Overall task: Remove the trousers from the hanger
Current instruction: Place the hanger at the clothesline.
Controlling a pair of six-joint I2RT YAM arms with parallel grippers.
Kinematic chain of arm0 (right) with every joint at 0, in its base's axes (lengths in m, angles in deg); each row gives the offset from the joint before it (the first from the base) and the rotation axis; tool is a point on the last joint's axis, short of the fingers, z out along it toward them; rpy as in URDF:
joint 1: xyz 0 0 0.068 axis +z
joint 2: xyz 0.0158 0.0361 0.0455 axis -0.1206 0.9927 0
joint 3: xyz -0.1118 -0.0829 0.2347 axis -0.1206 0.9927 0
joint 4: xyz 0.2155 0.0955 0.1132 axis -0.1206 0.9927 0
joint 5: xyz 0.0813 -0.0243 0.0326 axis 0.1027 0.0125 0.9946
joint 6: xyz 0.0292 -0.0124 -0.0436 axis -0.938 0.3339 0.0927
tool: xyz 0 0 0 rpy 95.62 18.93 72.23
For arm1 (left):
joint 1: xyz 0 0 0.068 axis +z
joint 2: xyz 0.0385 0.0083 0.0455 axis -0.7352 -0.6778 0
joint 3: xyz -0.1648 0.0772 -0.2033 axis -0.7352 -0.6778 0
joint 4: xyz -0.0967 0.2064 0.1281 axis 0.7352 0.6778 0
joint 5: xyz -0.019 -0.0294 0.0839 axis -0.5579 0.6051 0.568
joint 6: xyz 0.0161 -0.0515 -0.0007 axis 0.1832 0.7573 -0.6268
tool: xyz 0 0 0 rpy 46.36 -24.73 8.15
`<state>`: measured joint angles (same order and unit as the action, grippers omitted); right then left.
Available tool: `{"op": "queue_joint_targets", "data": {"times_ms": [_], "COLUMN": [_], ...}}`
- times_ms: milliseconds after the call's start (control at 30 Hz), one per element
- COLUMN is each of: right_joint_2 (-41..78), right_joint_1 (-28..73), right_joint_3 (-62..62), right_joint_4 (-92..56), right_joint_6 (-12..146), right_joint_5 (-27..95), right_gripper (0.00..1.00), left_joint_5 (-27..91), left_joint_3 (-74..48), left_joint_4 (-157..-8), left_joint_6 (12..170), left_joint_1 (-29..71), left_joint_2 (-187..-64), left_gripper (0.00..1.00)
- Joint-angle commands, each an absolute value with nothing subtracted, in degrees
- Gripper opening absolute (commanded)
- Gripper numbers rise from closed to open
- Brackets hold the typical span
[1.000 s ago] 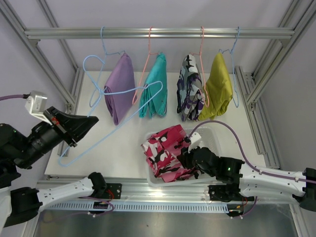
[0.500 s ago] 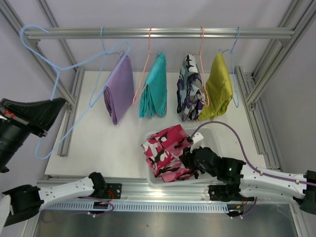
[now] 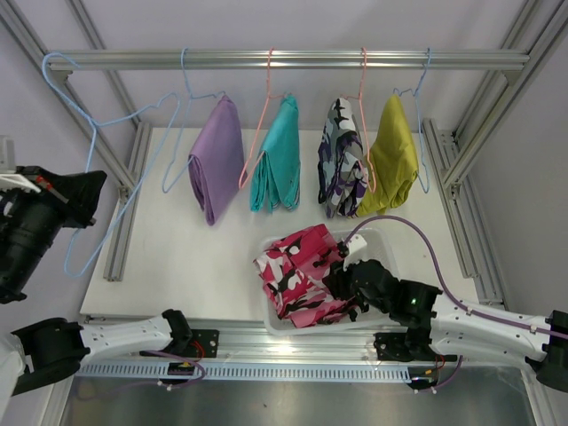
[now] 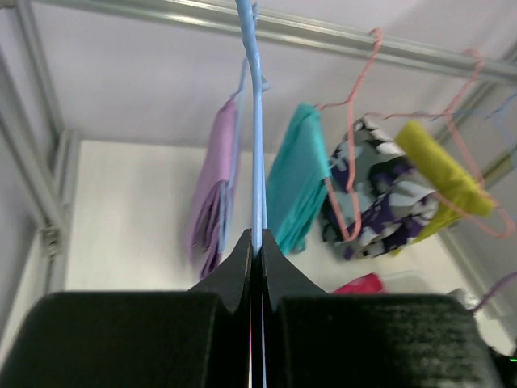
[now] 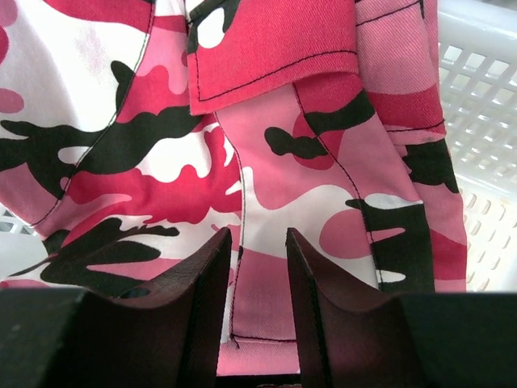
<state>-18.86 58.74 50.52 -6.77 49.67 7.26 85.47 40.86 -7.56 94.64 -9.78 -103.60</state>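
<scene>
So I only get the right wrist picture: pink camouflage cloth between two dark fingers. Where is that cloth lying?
Observer: The pink camouflage trousers lie in a white basket at the table's near edge.
Operator: Any other trousers?
Observer: Four hang on the rail: lilac, teal, purple camouflage, mustard.
Operator: And the other arm?
Observer: Raised at far left, the left fingers are shut on a bare blue hanger.

- A white tabletop point(image 3: 222, 266) sits inside an aluminium frame point(image 3: 120, 235), whose profile rails run along its left and right edges.
- A white perforated plastic basket point(image 5: 485, 97) stands directly on it at the near edge, right of centre.
- Pink-black-white camouflage trousers point(image 3: 297, 266) fill the basket, spilling over its left rim.
</scene>
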Motion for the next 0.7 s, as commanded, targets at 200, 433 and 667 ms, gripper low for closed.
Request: {"op": "queue_joint_targets", "data": {"times_ms": [200,433,667], "right_joint_2": [-18.26,-17.56,-18.17], "right_joint_1": [57.94,57.59,57.41], "right_joint_3": [51.65,51.74,52.0], "right_joint_4": [-9.27,-9.79,-9.53], "right_joint_6": [49.99,50.08,49.99], "right_joint_5": [9.34,9.87,9.87], "right_gripper": [0.39,0.4,0.4], "left_joint_5": [97.87,100.51,99.38], "left_joint_3": [39.78,35.13,20.19], "left_joint_4": [-0.53,-0.79,-18.35], "left_joint_6": [91.67,91.06,79.91], "left_joint_1": [-9.89,-9.98,-9.11], "left_joint_2": [-105.19,-105.45,-102.03], "left_gripper": [0.01,0.0,0.0]}}
